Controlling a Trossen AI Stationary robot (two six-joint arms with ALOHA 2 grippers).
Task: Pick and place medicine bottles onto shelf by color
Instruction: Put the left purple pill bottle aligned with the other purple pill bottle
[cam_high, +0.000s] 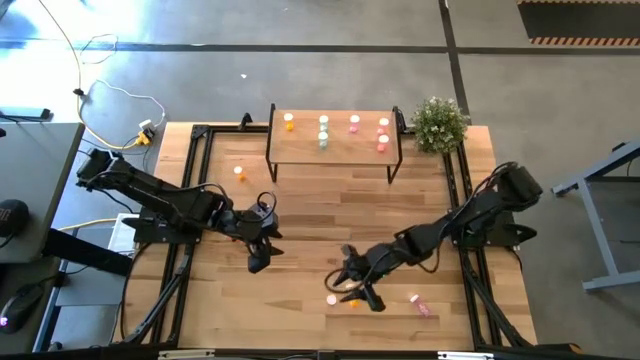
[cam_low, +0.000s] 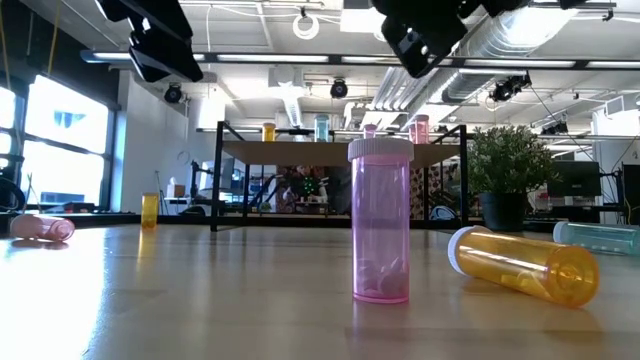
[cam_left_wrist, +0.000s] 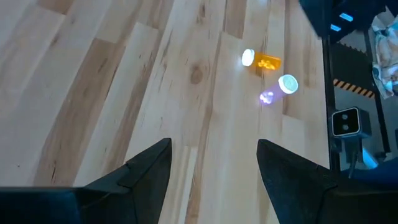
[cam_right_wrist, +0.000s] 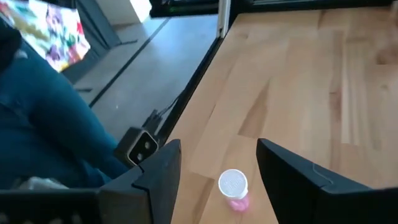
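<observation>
A pink bottle (cam_low: 380, 220) with a white cap stands upright near the table's front edge, also seen in the high view (cam_high: 332, 298). An orange bottle (cam_low: 525, 265) lies on its side beside it. My right gripper (cam_right_wrist: 217, 165) is open and hangs above the pink bottle (cam_right_wrist: 234, 188), which shows between and below its fingers; the gripper is also in the high view (cam_high: 360, 290). My left gripper (cam_high: 258, 262) is open over bare wood left of centre, with both bottles ahead of it (cam_left_wrist: 261, 61). The shelf (cam_high: 335, 150) at the far side carries orange, green and pink bottles.
An orange bottle (cam_high: 238, 172) stands left of the shelf. A pink bottle (cam_high: 420, 305) lies at the front right, another pink one (cam_low: 40, 228) at the left, a green one (cam_low: 600, 237) at the right. A potted plant (cam_high: 440, 122) stands beside the shelf. A person's leg (cam_right_wrist: 37, 112) shows beyond the near edge.
</observation>
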